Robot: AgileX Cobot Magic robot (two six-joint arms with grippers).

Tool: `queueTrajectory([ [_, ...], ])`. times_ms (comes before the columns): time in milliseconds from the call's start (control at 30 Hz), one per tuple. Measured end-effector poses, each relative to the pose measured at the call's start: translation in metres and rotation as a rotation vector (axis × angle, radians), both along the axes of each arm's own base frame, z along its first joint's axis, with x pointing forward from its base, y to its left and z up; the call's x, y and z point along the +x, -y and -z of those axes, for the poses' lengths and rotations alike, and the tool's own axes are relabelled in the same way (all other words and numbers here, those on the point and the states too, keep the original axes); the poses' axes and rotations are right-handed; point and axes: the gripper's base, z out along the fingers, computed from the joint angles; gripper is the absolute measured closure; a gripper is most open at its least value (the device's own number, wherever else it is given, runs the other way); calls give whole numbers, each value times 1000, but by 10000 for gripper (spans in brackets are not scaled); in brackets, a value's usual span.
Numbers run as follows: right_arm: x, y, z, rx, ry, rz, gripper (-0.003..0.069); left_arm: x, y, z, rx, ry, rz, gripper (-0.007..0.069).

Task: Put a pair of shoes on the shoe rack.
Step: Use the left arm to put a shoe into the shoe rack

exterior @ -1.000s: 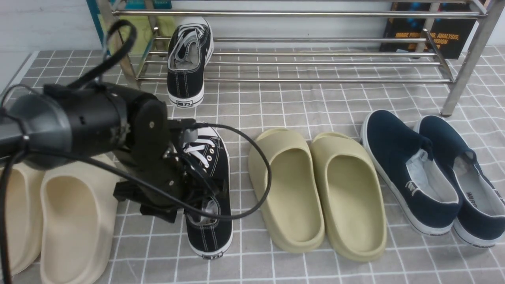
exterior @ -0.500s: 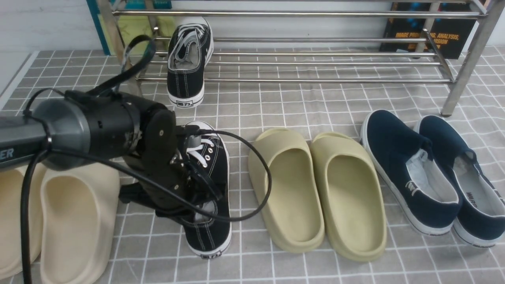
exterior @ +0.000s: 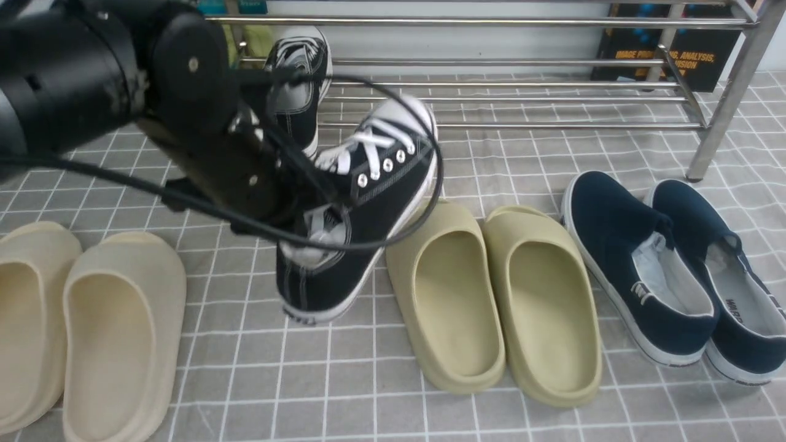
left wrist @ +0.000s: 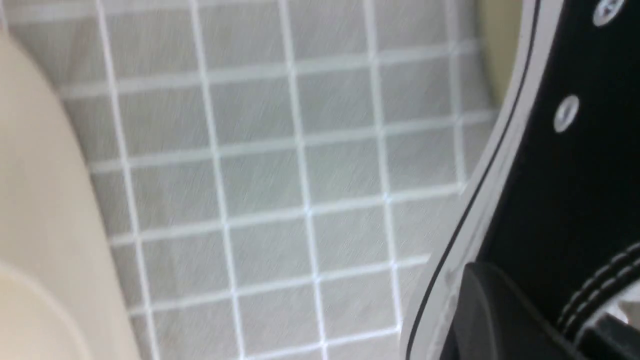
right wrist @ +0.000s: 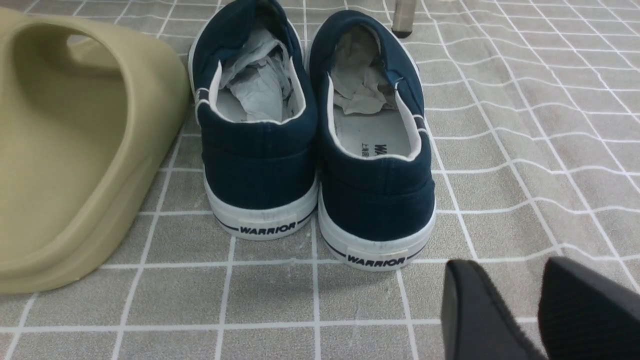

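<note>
**Left arm up with a load, right gripper idle**

The left arm (exterior: 92, 67) reaches in high from the left, its wrist angled downward. The left gripper (exterior: 305, 228) is clamped on a black sneaker (exterior: 374, 184), holding it in the air. The right gripper (right wrist: 510, 280) hangs low, its fingers (right wrist: 475, 310) slightly apart and gripping nothing.

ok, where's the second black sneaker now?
Front view, left of centre: the sneaker is in the left tool, tilted toe-up between the cream slides and olive slides, in front of the shoe rack.
</note>
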Motion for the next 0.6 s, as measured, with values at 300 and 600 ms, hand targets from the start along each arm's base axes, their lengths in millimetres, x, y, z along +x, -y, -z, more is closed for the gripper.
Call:
queueTrajectory([
  [300, 0, 0, 0, 0, 0, 0, 419, 66, 18, 11, -75, 3, -99, 637],
  [600, 0, 0, 0, 0, 0, 0, 419, 134, 16, 23, -175, 16, -185, 637],
])
